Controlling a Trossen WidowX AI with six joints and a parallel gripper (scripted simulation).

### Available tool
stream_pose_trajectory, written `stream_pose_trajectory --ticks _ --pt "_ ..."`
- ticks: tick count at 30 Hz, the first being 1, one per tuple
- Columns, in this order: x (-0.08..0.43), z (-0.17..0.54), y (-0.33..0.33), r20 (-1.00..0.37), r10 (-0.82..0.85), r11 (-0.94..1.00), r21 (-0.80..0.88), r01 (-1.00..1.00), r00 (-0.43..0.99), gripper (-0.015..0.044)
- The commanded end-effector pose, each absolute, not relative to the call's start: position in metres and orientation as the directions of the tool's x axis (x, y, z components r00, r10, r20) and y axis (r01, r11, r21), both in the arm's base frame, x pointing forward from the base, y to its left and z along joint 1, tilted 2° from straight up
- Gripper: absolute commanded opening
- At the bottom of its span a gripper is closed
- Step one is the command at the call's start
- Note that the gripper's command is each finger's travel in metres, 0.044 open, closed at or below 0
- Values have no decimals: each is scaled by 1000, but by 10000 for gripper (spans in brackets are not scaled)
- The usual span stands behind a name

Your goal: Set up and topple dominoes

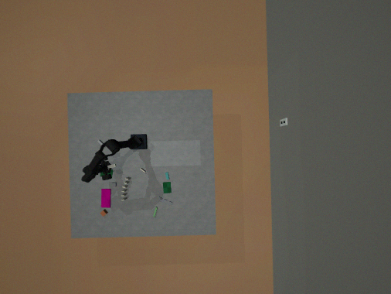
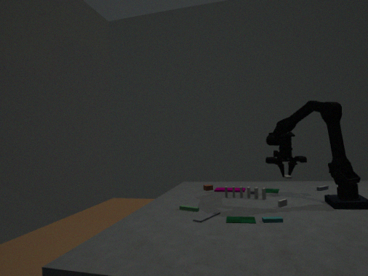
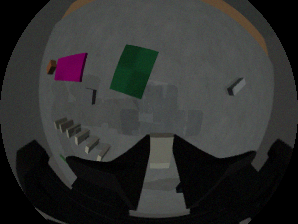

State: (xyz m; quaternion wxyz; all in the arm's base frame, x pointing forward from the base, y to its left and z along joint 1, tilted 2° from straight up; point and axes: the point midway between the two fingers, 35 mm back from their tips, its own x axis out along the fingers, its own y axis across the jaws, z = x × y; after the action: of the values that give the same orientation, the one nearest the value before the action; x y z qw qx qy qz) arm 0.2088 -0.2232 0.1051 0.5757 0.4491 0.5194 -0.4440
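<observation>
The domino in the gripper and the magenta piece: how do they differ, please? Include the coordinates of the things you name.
The domino (image 1: 112,165) (image 2: 288,176) (image 3: 160,152) is off-white, while the magenta piece (image 1: 106,198) (image 2: 230,189) (image 3: 71,67) is bright pink-purple. The domino is held above the table between the fingers; the magenta piece lies flat on the table. The domino is clearly smaller than the magenta piece. Both look plain and straight-edged.
</observation>
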Motion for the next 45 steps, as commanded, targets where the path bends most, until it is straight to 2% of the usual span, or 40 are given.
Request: stream_pose_trajectory --ticks 1,18,34,45 --pt "215 95 -227 -993 -97 233 42 971 66 107" --pt "244 66 -249 -931 -347 322 -8 947 110 107" --pt "270 49 -263 -773 -605 369 -57 928 193 107" --pt "280 48 -263 -663 -711 345 -39 938 235 107"
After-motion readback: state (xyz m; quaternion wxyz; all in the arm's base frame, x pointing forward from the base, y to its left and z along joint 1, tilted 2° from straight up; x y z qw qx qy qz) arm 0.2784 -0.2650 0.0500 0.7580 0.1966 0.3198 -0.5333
